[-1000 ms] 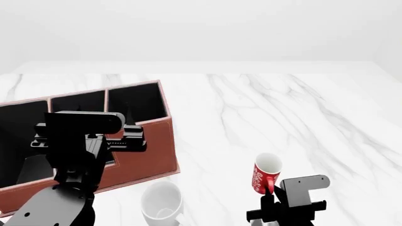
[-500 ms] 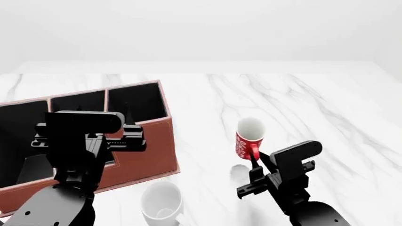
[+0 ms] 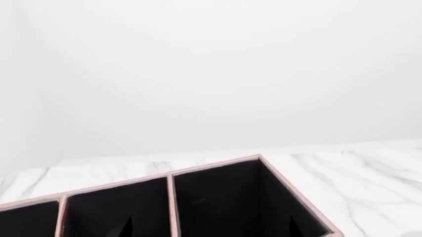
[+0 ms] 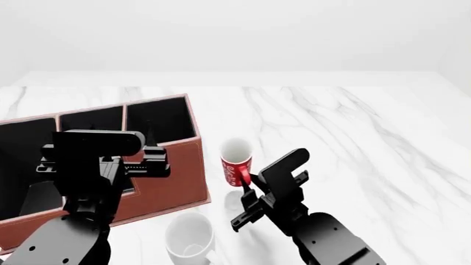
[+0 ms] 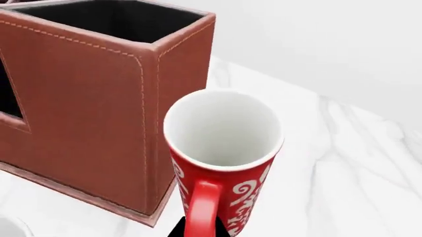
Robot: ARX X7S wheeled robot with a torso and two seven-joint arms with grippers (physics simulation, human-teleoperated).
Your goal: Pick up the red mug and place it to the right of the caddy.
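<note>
The scene is being viewed from above and behind by the head camera, angled forward and down over both arms, with the marble table (image 4: 353, 127) taken in widely. The caddy (image 3: 218, 197) is being looked at by the left wrist camera from just above its rim, level and outward toward the pale wall, very near its black compartments. The red mug (image 5: 224, 163) is being framed at close range by the right wrist camera, facing along the gripper, the caddy's corner just beyond it. The caddy is being shared by all three views; the mug by head and right wrist views.
</note>
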